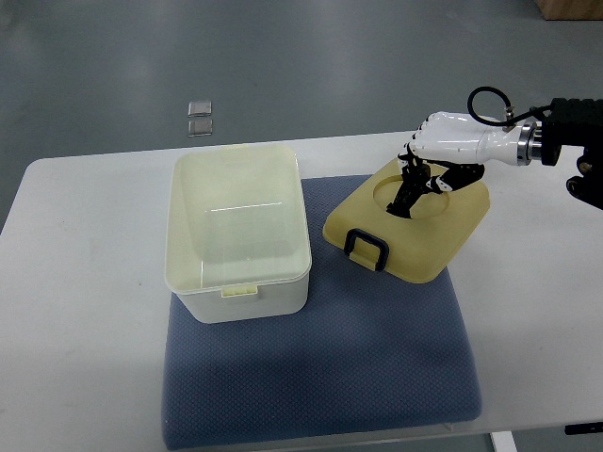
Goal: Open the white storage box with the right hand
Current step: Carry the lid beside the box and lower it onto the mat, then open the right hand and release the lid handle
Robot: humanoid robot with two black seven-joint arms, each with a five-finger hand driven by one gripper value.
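Note:
The white storage box [238,235] stands open and empty on the left part of a blue mat [320,377]. Its cream lid [415,235], with a black latch handle [366,249] at the near edge, lies beside the box to the right, partly on the mat and partly on the white table [75,282]. My right hand [419,184] reaches in from the right. Its white palm is over the lid's far edge, and its dark fingers [408,198] curl down into the lid's round recess and hold the lid there. No left arm shows.
Two small clear squares [200,118] lie on the grey floor beyond the table's far edge. The mat extends nearly to the table's near edge. A cable loops above my right wrist [490,99].

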